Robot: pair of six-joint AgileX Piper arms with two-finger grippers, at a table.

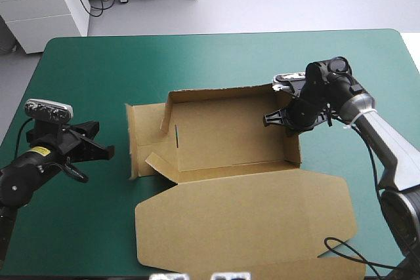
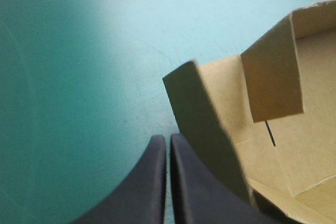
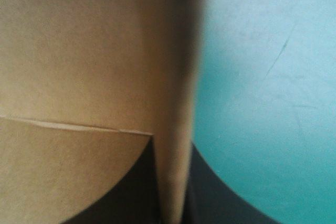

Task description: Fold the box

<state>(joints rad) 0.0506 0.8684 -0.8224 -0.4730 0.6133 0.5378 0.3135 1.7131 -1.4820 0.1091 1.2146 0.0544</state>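
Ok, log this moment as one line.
box: walls partly up, lid flat | right gripper: shut on the box's right wall | left gripper: shut, empty, beside the box's left end

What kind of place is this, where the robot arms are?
Probably a robot lab or workshop: the left gripper and the right gripper work at a table with a teal-green cover, on a brown box with some walls raised.

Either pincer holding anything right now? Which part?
Right pincer is shut on the box, pinching its raised right wall. Left pincer holds nothing.
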